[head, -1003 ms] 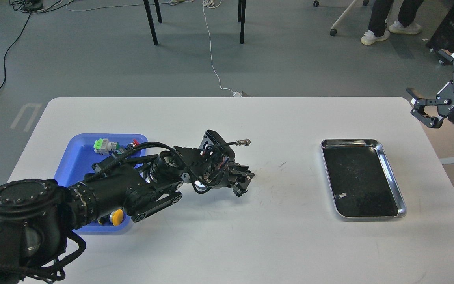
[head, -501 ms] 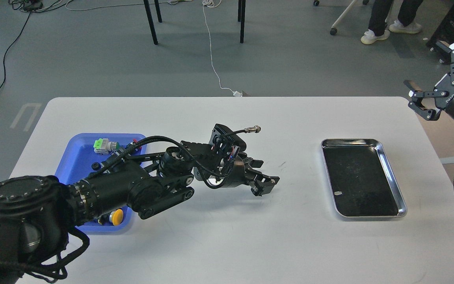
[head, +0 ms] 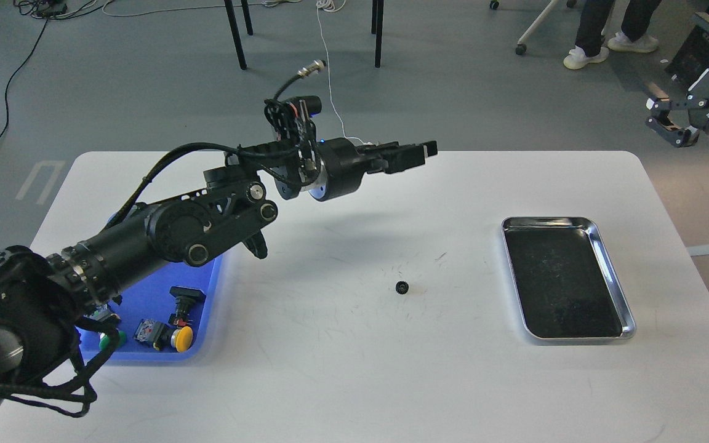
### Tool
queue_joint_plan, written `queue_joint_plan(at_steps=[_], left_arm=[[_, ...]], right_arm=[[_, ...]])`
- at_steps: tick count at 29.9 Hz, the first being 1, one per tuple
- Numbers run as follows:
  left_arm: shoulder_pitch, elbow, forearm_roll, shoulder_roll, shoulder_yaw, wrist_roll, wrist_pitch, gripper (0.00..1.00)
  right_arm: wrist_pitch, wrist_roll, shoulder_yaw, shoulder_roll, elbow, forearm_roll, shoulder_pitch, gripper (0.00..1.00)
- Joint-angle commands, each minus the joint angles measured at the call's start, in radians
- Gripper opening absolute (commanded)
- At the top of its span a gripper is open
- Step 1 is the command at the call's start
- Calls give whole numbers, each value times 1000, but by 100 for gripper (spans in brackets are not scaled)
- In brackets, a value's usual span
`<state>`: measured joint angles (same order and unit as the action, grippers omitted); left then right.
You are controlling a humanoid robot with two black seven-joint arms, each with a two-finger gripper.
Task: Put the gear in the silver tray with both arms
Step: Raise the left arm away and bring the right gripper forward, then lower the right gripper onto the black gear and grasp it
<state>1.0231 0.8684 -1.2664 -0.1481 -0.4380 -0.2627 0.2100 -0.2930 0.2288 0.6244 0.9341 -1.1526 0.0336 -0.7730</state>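
At the far left, below and behind the left claw, sits a blue tray [head: 210, 307] holding a yellow-capped button [head: 183, 338], a black switch part [head: 184, 298] and other small pieces partly hidden by the arm. The left arm [head: 164, 231] reaches up and across the white table [head: 330, 369], ending in the left claw [head: 419, 155], which is raised above the table's far half and points right. Its fingers lie close together with nothing visible between them, so it looks clenched and empty. A cable with a metal connector [head: 312, 66] sticks up behind its wrist.

Below that claw, and slightly nearer the camera, the small black gear [head: 402, 287] lies alone on the bare tabletop, well apart from both claws. To the right of the gear, and well short of the right claw, the silver tray [head: 613, 271] rests flat with its dark bottom showing. At the upper right edge, off the table's corner, the right claw [head: 684, 101] hangs with its fingers spread, released and holding nothing.
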Motion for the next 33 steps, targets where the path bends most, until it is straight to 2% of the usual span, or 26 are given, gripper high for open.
queue_joint_plan(at_steps=[1, 7, 12, 18, 22, 28, 33], left_arm=[[17, 0, 293, -88, -38, -1, -1, 91], [-1, -11, 880, -252, -48, -12, -8, 97], [-67, -12, 1165, -350, -77, -15, 2, 97], [-178, -15, 1294, -386, -252, 0, 8, 98], [-215, -17, 1364, -389, -309, 20, 9, 98], [-244, -17, 1440, -389, -332, 28, 9, 98], [-250, -16, 1440, -406, -334, 28, 12, 98]], right_arm=[[2, 3, -79, -43, 10, 74, -110, 99], [-5, 6, -409, -67, 30, 89, -415, 99], [-5, 7, -649, -196, 40, 213, -593, 99], [-1, 7, -833, -319, 36, 449, -687, 98], [-1, 11, -986, -421, 33, 584, -776, 98], [2, 21, -1297, -661, 40, 735, -899, 98], [32, 32, -1403, -773, 71, 807, -893, 95]])
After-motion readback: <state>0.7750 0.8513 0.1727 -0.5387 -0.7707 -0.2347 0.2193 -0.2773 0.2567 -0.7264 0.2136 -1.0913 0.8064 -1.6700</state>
